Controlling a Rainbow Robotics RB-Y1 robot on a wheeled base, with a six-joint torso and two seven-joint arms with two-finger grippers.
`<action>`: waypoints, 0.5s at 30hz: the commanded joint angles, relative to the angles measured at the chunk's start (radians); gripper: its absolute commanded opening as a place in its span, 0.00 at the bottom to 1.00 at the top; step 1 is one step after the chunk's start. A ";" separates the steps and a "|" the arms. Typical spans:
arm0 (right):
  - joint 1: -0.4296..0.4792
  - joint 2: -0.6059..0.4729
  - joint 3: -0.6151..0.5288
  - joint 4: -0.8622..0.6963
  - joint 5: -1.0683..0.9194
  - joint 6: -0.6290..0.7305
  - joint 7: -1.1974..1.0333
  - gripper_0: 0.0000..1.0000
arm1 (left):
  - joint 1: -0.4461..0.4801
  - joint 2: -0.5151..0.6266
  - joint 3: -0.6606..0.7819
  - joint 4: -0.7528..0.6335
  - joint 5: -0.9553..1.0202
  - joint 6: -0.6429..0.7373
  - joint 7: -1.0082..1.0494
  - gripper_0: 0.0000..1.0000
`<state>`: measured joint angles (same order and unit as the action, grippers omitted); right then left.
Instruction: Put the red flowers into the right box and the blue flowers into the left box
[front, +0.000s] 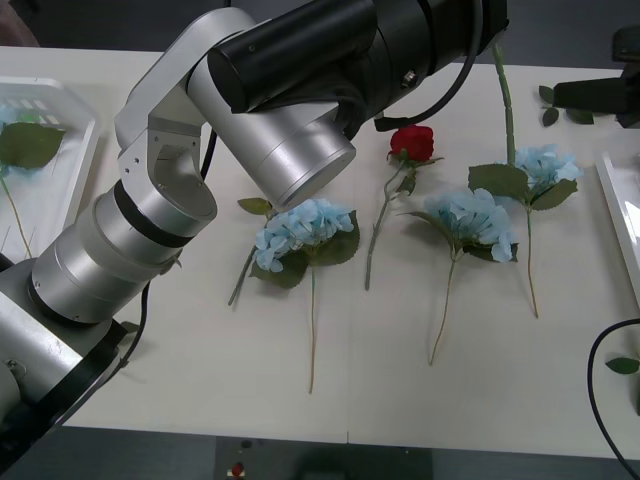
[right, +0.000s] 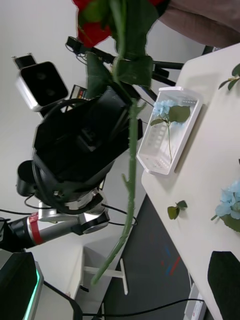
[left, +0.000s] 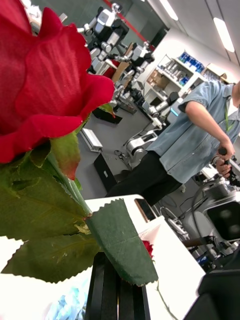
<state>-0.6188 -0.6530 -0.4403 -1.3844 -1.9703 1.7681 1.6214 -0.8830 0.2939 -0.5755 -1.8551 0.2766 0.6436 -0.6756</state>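
The left gripper (left: 117, 292) is clamped on a red rose's (left: 45, 80) thin stem, high over the table's (front: 200, 370) far edge; the stem could slip or snag the blue flowers (front: 478, 220) before reaching the right box (front: 622, 225), beside the open right gripper (front: 590, 95).

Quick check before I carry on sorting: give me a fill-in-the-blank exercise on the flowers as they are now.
1. The left box already holds one ___ flower.
2. In plain sight on the table lie ___ blue flowers.
3. The held flower, gripped by the left gripper, is ___.

Missing words: blue; three; red.
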 joint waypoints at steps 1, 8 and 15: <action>-0.050 0.035 0.002 -0.031 0.059 -0.001 -0.034 1.00 | -0.039 -0.012 0.003 -0.036 -0.020 -0.016 0.033 0.00; -0.087 0.092 0.034 -0.031 0.148 -0.016 -0.038 1.00 | -0.039 -0.018 -0.003 -0.036 -0.057 -0.047 0.033 0.00; -0.107 0.104 0.106 -0.031 0.148 -0.082 -0.038 1.00 | -0.036 -0.022 -0.021 -0.036 -0.094 -0.062 0.036 0.00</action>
<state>-0.6843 -0.5473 -0.3462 -1.3844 -1.8168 1.6937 1.6214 -0.8830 0.2939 -0.5850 -1.8551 0.1899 0.5961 -0.6627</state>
